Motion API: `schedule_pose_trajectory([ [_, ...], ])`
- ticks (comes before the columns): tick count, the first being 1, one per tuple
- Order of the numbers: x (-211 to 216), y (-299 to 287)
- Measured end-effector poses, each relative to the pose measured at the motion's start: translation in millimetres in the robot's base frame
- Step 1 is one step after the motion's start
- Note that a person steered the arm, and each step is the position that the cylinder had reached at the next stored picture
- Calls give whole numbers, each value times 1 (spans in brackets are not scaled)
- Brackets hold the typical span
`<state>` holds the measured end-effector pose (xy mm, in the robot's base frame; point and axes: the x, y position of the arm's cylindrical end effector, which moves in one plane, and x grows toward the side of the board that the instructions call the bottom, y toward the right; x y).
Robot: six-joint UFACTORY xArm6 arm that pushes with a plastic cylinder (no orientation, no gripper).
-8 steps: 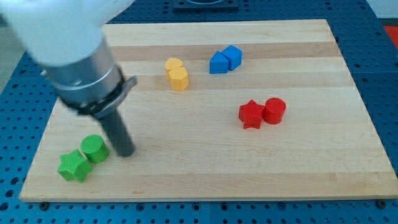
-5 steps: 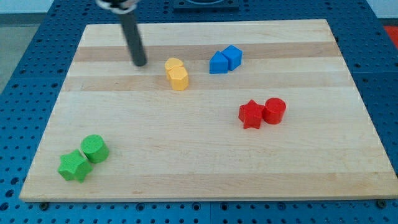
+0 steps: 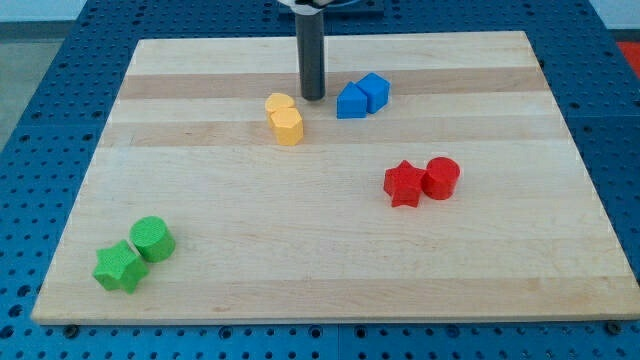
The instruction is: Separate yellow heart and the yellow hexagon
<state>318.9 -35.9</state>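
The yellow heart (image 3: pixel 279 104) and the yellow hexagon (image 3: pixel 288 126) sit touching each other in the upper middle of the wooden board (image 3: pixel 200 200), the heart toward the view's top. My tip (image 3: pixel 313 97) stands just to the right of the heart, slightly above it, a small gap away, between the yellow pair and the blue blocks.
Two blue blocks (image 3: pixel 362 95) touch each other right of the tip. A red star (image 3: pixel 403 184) and a red cylinder (image 3: pixel 441 177) sit at the middle right. A green star (image 3: pixel 118 267) and a green cylinder (image 3: pixel 152 238) sit at the bottom left.
My tip moved from beside the green blocks up to the top left, then right, to stand just right of the yellow heart. No block has moved.
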Motion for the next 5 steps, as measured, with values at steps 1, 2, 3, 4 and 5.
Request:
schedule_pose_trajectory([
  [1,19,-20],
  [2,49,-35],
  [3,79,-51],
  [4,110,-66],
  [5,145,-81],
])
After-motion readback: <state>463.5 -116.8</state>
